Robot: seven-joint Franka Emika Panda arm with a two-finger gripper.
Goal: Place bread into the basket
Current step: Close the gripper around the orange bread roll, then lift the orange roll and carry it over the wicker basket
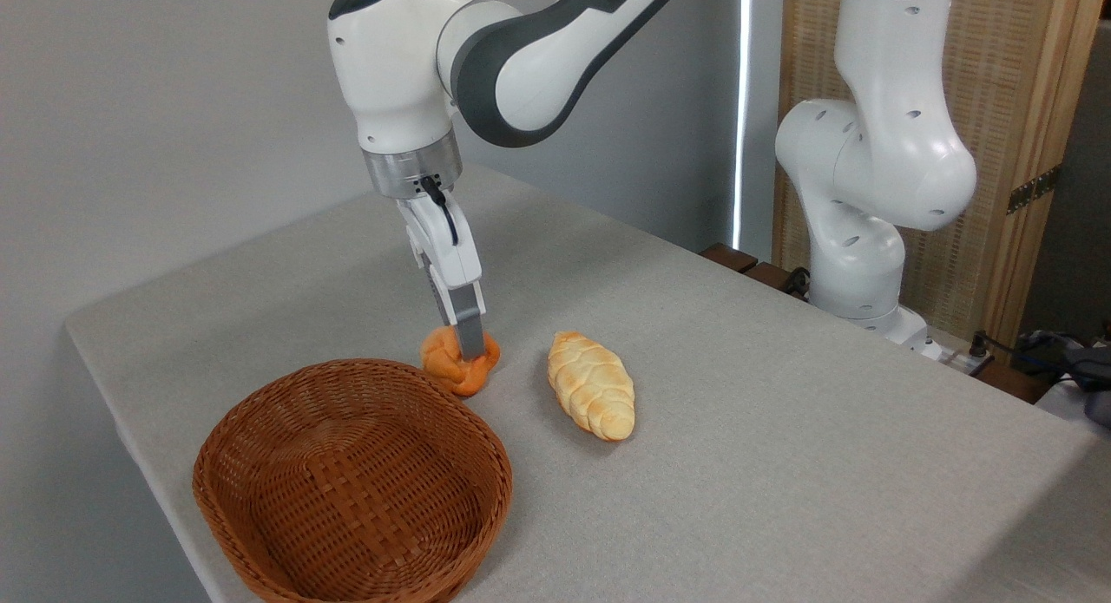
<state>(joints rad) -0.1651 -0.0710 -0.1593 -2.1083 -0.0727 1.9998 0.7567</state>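
Observation:
The bread point(452, 365) is a small orange-golden knotted bun on the grey table, just behind the far rim of the basket point(260, 429). The basket is oval, reddish-brown wicker, and holds nothing. My gripper point(471, 350) points down onto the bun and is seen edge-on. One grey finger point(469, 330) crosses the front of the bun's top, and the other finger is hidden behind it. The gap between the fingers does not show, so I cannot tell whether they press on the bun.
A longer pale-yellow braided loaf point(592, 384) lies on the table to the right of the bun. The arm's white base point(855, 265) stands at the back right. The table's front-left edge runs close beside the basket.

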